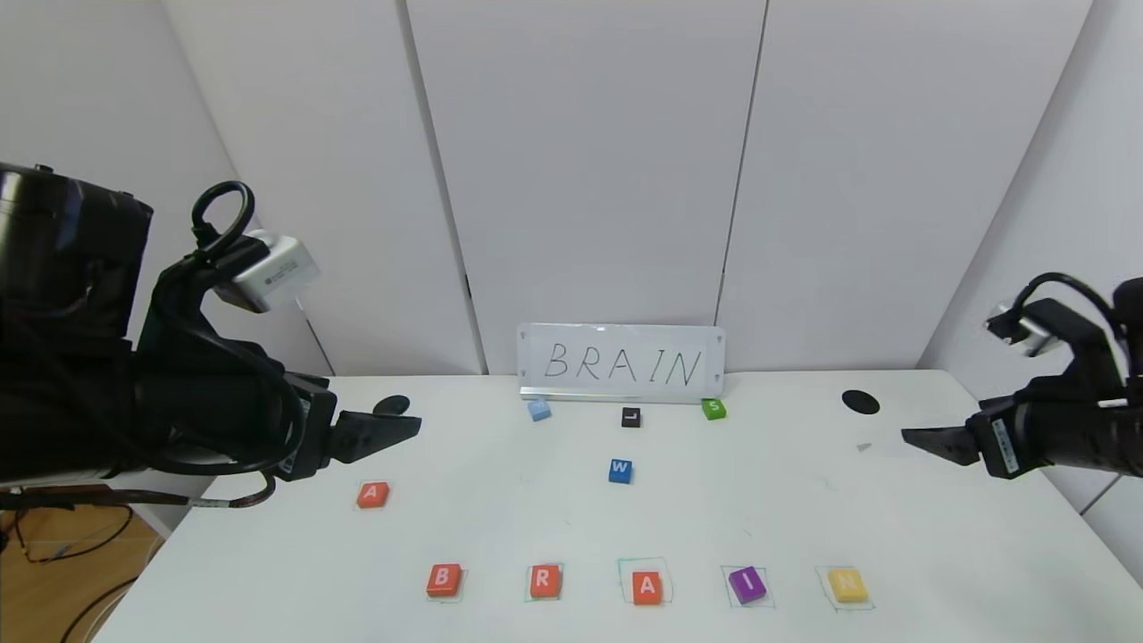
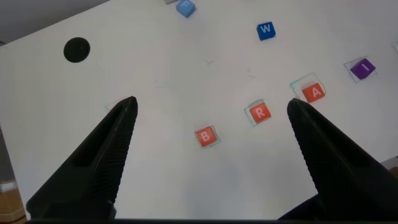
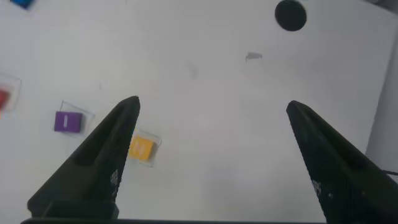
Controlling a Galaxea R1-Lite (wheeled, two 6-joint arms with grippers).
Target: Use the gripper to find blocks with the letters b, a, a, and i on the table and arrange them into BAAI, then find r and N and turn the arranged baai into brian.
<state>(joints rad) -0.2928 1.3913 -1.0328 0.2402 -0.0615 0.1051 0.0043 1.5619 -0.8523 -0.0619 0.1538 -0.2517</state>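
Head view: on the large white rectangular table point(image 1: 938, 536), the landmark is the white sign lettered BRAIN point(image 1: 621, 363) standing at the far edge. Well in front of it lies a row in green-drawn squares: orange-red square block B point(image 1: 444, 580), orange-red square block R point(image 1: 545, 580), orange-red block A point(image 1: 647, 588), purple block I point(image 1: 746, 584), yellow block N point(image 1: 846, 584). A second orange-red A block point(image 1: 372, 494) lies apart, left of the sign and nearer it than the row. Just before the sign sit a light blue block point(image 1: 538, 410), a black block L point(image 1: 631, 417), a green block S point(image 1: 713, 409); a blue block W point(image 1: 621, 471) lies a little nearer. The left gripper point(image 1: 393, 429) hovers above the table left of the sign, the right gripper point(image 1: 924, 441) right of it.

Left wrist view: the left gripper's fingers point(image 2: 99, 168) are spread wide, grasping nothing; B point(image 2: 206, 136), R point(image 2: 259, 112) and A point(image 2: 314, 92) lie below between them.

Right wrist view: the right gripper's fingers point(image 3: 99, 162) are likewise released, over N point(image 3: 142, 149).
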